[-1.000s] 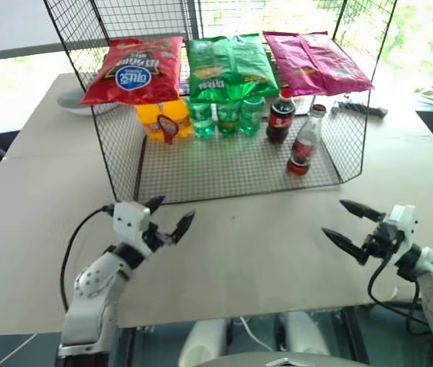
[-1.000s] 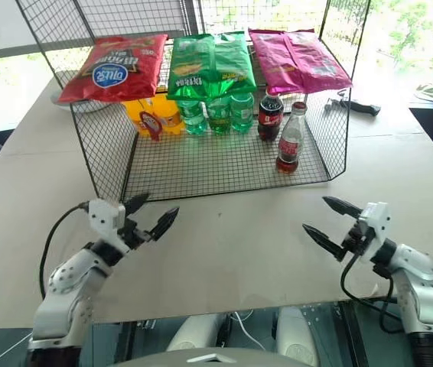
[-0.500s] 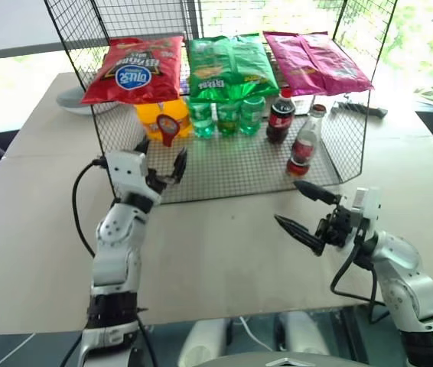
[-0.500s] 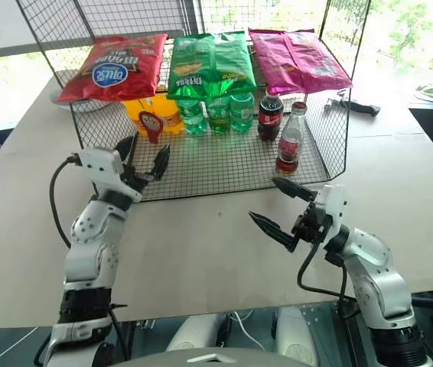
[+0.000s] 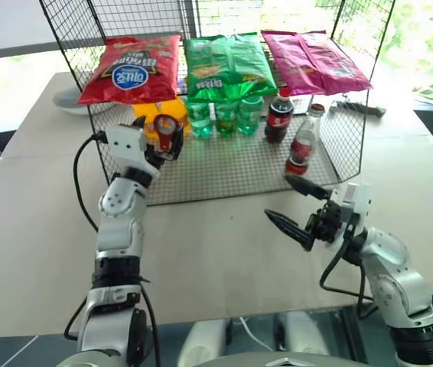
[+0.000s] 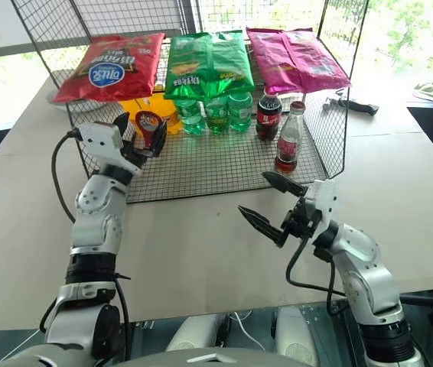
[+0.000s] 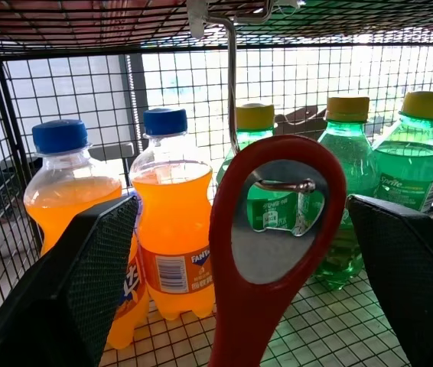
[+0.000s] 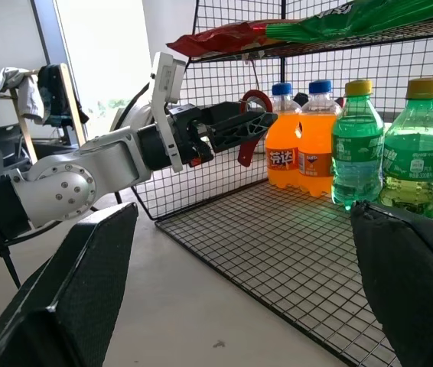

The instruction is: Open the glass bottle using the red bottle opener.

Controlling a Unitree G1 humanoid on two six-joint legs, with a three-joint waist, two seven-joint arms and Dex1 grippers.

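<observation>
I'm on the first step, fetching the tool: my left gripper [image 5: 157,141] is up at the front of the wire rack [image 5: 337,157], its two black fingers [image 7: 79,290] spread to either side of the red bottle opener [image 7: 266,252], which hangs by its ring head from a small metal hook [image 7: 236,92] under the upper shelf. From the left wrist view the opener sits between the fingers with a gap on both sides — nothing is gripped yet. Behind it stand the orange soda bottles [image 7: 172,229] and the green soda bottles [image 7: 411,160]. The glass bottle [image 5: 302,142] is well apart from all this, upright on the rack's lower grid toward my right, just in front of the stouter cola bottle [image 5: 280,115] with the red cap, and its own cap looks to be on. My right gripper [image 5: 299,206] hangs over the table [image 5: 224,252] in front of the rack, jaws wide and empty, near the glass bottle but not touching it. Next, I judge, the left fingers must close on the opener's handle below the ring, then lift it up and off the hook — a sideways pull could snag the ring. The right should then go in to steady the bottle.
</observation>
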